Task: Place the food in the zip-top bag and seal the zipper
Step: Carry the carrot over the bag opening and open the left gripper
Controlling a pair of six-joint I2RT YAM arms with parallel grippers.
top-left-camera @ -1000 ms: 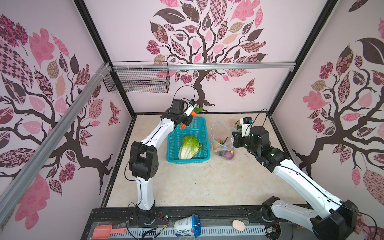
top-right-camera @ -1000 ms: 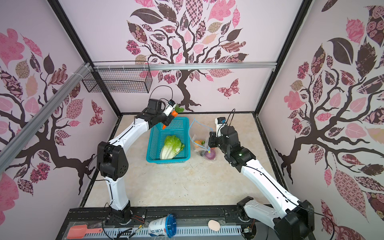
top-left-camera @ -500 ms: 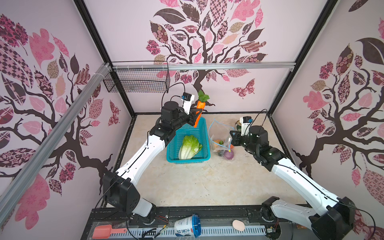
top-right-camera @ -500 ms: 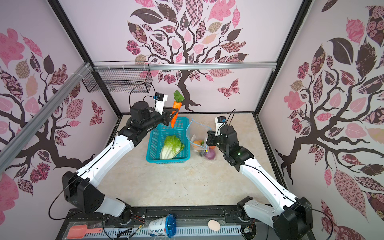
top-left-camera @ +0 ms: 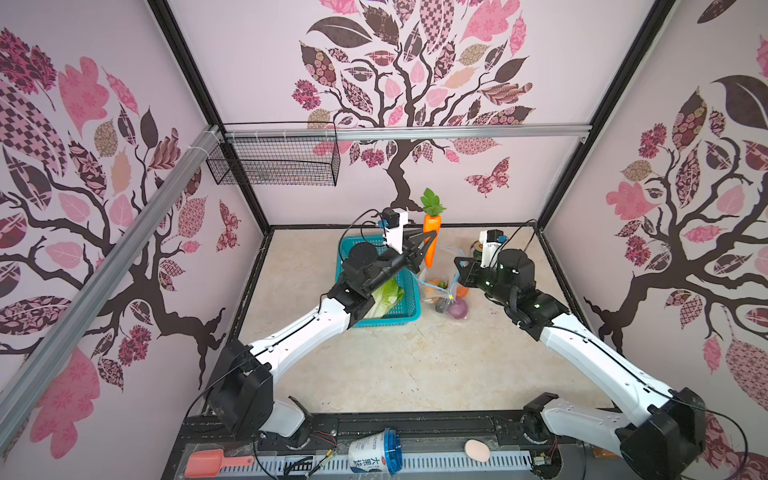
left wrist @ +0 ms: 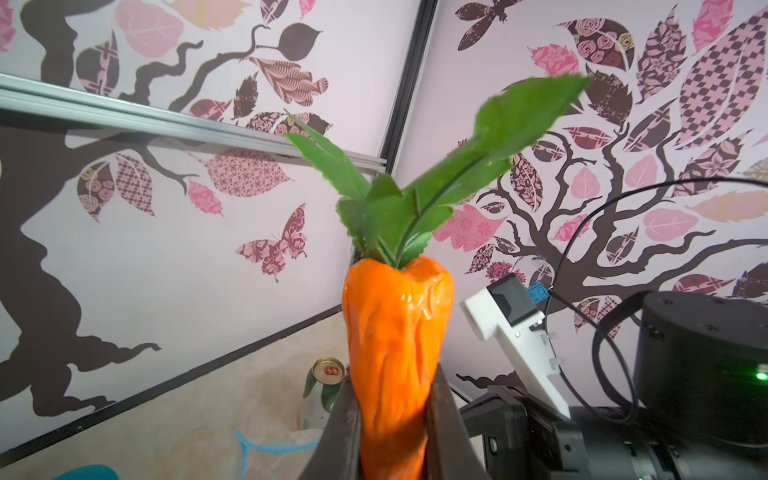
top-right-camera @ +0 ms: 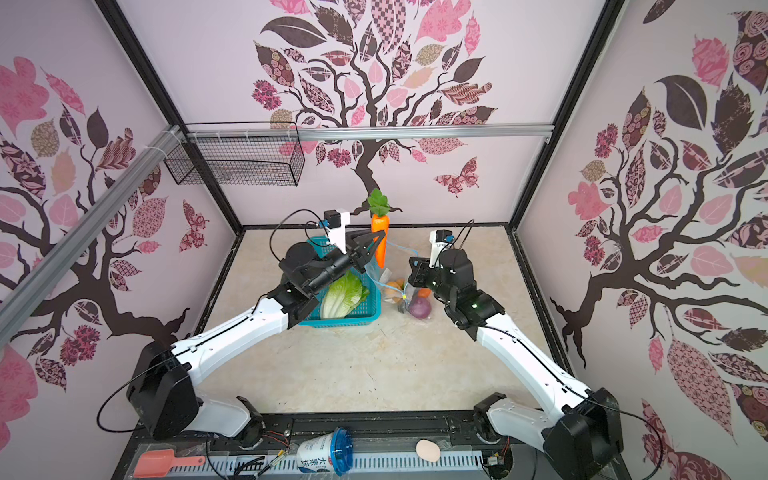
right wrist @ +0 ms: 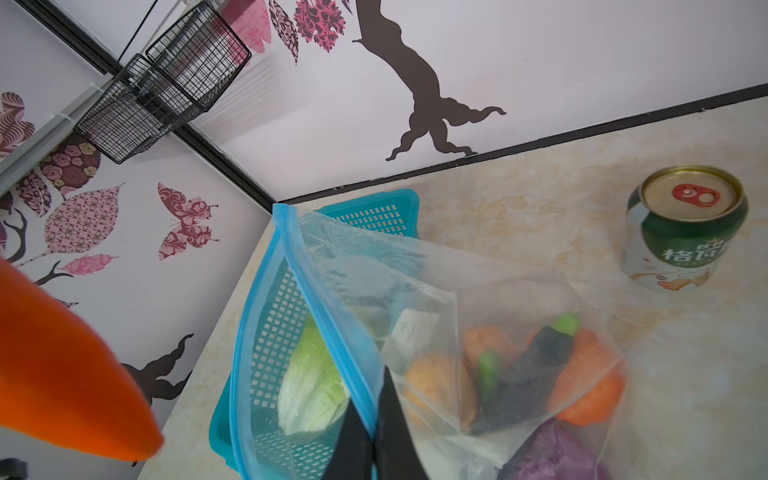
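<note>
My left gripper [top-left-camera: 431, 246] [left wrist: 392, 432] is shut on the orange carrot [top-left-camera: 431, 232] [left wrist: 395, 340], held upright with its green leaves up, above the mouth of the zip-top bag [top-left-camera: 440, 286] [right wrist: 498, 316]. My right gripper [top-left-camera: 457, 283] [right wrist: 372, 436] is shut on the blue zipper [right wrist: 257, 332], holding the mouth up and open. Inside the bag lie a purple onion [top-left-camera: 457, 309], an orange pumpkin [right wrist: 590, 390] and green and dark pieces. The napa cabbage [top-left-camera: 384, 297] [right wrist: 311, 386] lies in the teal basket [top-left-camera: 409, 309].
A green-white drink can [right wrist: 685, 232] stands behind the bag near the back wall. A black wire basket [top-left-camera: 274, 166] hangs on the back left wall. On the front rail lie a pink scoop [top-left-camera: 212, 463], a yogurt cup [top-left-camera: 374, 455] and an egg-shaped thing [top-left-camera: 477, 450].
The left arm has swung the carrot up from over the basket's back edge and rightward to the bag's mouth, turning it upright. The right gripper has kept hold of the bag.
</note>
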